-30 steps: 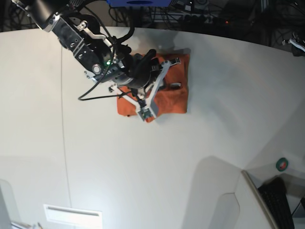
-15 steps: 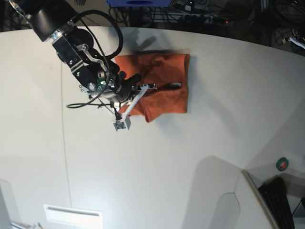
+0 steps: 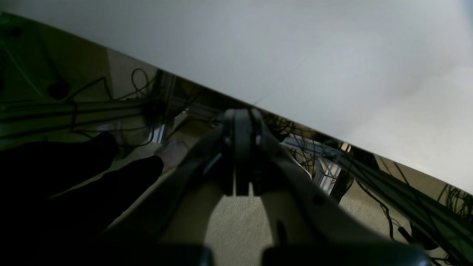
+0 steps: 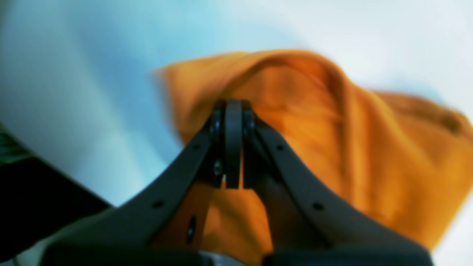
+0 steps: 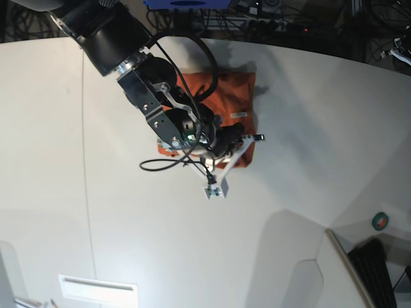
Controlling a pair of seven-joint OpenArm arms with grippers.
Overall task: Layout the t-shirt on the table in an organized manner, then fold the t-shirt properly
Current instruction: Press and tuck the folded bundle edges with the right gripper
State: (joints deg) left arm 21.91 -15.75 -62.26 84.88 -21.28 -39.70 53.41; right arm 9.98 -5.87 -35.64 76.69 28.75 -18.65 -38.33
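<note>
One arm active: right gripper (image 5: 255,137) moved from t-shirt (image 5: 241,90) left edge to right edge, jaws closed, empty. Shirt looks folded; left gripper (image 3: 242,153) closed, off table (image 5: 128,244).

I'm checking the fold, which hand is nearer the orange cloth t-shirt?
Right. The right hand is over the orange cloth t-shirt; the left hand is off the table's edge.

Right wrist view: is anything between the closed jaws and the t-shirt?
No. In the right wrist view the right gripper sits directly against the orange t-shirt, jaws shut; whether they pinch cloth is unclear.
</note>
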